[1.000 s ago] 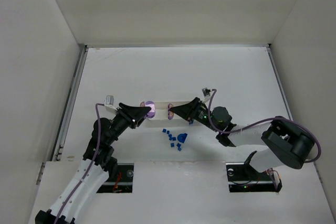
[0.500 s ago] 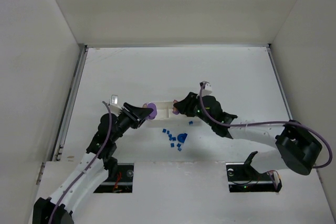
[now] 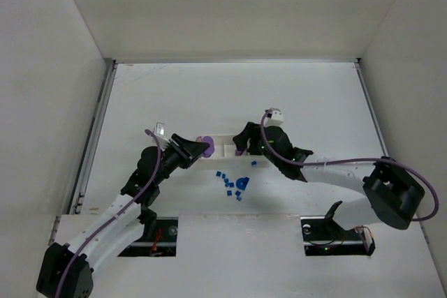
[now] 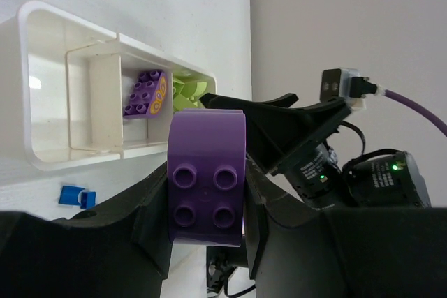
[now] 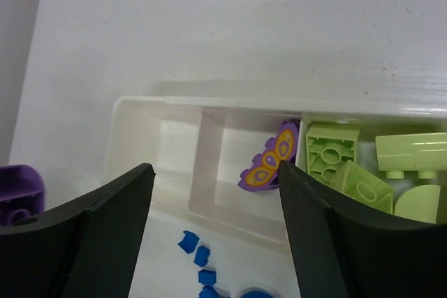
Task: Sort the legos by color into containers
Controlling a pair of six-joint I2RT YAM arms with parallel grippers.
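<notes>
The white tray [image 3: 218, 150] lies mid-table. My left gripper [image 3: 198, 147] is shut on a rounded purple brick [image 4: 206, 176], held just off the tray's left end [image 4: 31, 102]; the brick also shows at the left edge of the right wrist view [image 5: 17, 197]. My right gripper [image 5: 215, 169] is open and empty above the tray [image 5: 140, 106]. The purple-and-orange piece [image 5: 269, 162] leans in the middle compartment. Yellow-green pieces [image 5: 332, 151] fill the right compartment. Tiny blue bricks [image 3: 228, 183] and the rounded blue piece [image 3: 242, 183] lie on the table in front of the tray.
White walls enclose the table on three sides. The right arm's purple cable [image 3: 335, 165] loops over the table to the right. The tray's left compartment [image 5: 164, 151] holds nothing.
My left gripper has carried the purple brick right, closer to the tray. My right gripper has shifted down and right over the tray, and the right arm has stretched out.
</notes>
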